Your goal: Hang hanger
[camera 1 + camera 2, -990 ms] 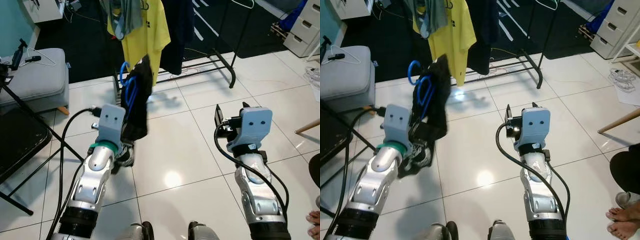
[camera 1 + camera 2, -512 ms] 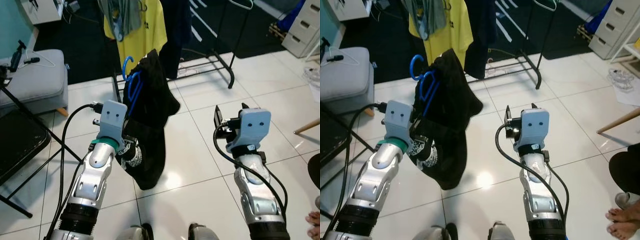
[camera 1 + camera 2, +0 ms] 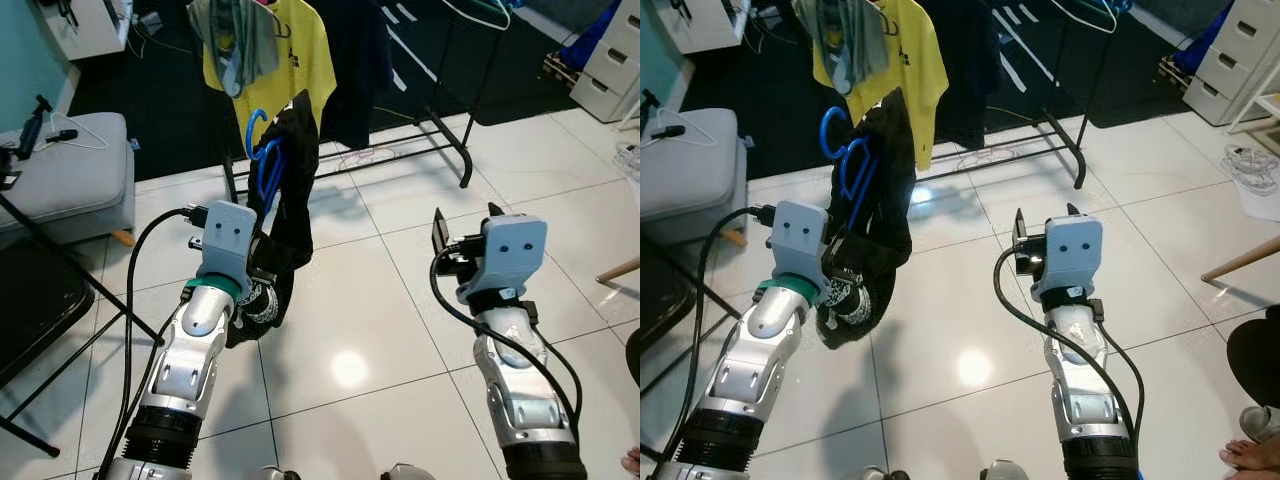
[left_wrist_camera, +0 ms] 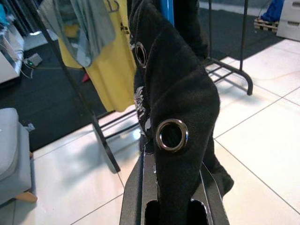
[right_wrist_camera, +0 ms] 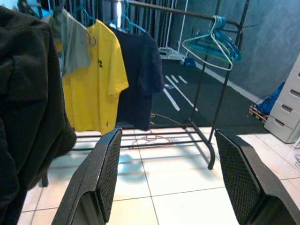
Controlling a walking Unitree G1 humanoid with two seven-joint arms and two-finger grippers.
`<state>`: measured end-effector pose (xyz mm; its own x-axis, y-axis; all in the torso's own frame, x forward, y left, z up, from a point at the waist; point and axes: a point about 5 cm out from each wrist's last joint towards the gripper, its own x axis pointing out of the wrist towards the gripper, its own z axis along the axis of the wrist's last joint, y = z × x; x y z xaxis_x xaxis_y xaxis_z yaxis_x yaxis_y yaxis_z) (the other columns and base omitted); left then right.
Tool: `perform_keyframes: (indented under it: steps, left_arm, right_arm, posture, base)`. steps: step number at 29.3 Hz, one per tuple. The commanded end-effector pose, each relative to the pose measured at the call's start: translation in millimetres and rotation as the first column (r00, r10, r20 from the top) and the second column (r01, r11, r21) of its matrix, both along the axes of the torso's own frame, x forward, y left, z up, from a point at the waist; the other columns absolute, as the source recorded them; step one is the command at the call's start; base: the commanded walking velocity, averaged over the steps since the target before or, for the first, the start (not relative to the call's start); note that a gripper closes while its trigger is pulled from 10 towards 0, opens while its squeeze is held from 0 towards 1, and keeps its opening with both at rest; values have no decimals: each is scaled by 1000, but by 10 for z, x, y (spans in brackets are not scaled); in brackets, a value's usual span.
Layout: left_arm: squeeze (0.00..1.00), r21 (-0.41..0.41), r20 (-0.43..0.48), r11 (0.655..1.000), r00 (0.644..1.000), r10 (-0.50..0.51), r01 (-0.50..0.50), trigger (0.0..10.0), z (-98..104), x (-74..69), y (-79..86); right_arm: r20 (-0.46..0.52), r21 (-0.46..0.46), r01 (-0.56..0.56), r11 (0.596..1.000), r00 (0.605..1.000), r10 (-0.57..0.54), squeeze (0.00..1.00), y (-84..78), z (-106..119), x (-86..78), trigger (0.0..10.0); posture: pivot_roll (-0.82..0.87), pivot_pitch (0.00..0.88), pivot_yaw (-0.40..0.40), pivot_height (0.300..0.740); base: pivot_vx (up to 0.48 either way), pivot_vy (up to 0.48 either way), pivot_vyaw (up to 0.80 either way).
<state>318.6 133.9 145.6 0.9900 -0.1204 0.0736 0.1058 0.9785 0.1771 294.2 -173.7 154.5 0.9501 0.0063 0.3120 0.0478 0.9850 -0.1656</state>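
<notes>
- Right now the left claw (image 3: pixel 262 268) is pinching the blue hanger (image 3: pixel 262 160) with a black top (image 3: pixel 290 215) draped on it, and holds it up in front of the robot.
- In the left wrist view the dark cloth sits between the two black fingers (image 4: pixel 133 197), which press in on it from both sides.
- The hanger's blue hook points up and away from the robot, toward the clothes rack (image 3: pixel 455 130), but it is not near the rail yet.
- The rack stands across the white tile floor (image 3: pixel 380 300), well apart from the robot. A yellow shirt (image 3: pixel 290 60), a grey top (image 3: pixel 235 45) and a dark shirt (image 3: pixel 365 60) hang on it already.
- The right claw (image 3: pixel 462 222) is spread wide and holds nothing — the right wrist view looks between its fingers (image 5: pixel 105 168) at the rack and some light hangers (image 5: pixel 215 42) on the far end.
- To do this step well, I think the robot should walk closer first — the rail looks too far to reach from where it stands.
- The hook should stay turned toward the rail, so it can drop over the bar.
- A free spot looks best, maybe between the dark shirt and the light hangers.
- The top hangs low and could swing or slip off, so slow, steady moves seem safest.
- The grip should stay tight until the hook rests on the bar.
</notes>
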Motion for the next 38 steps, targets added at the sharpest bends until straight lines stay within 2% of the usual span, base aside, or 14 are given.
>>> perform_keyframes:
  steps: [1, 26, 35, 38]
  left_arm:
    - [0, 0, 46, 1000, 999, 0, 0, 10000, 79, 21, -1]
    - [0, -2, 54, 1000, 999, 2, -2, 10000, 84, 38, -3]
    - [0, -4, 58, 1000, 998, -1, 2, 10000, 87, 46, -8]
    - [0, -5, 59, 1000, 998, -4, 4, 10000, 92, 46, -13]
  right_arm:
    - [-12, -17, -7, 1000, 1000, 7, 0, 16, -30, 5, 10000]
    - [-15, -41, -12, 999, 1000, 11, 0, 12, -41, 7, 10000]
    - [-3, -44, -28, 999, 1000, 28, 0, 23, -20, 3, 10000]
    - [3, -40, -28, 999, 1000, 29, 0, 26, -9, 3, 10000]
  posture:
    - [-168, 11, 115, 740]
    - [-175, 6, 117, 740]
    - [-175, 6, 116, 740]
    - [-176, 9, 116, 740]
  base:
    - [379, 0, 0]
    - [444, 0, 0]
    - [480, 0, 735]
    - [447, 0, 0]
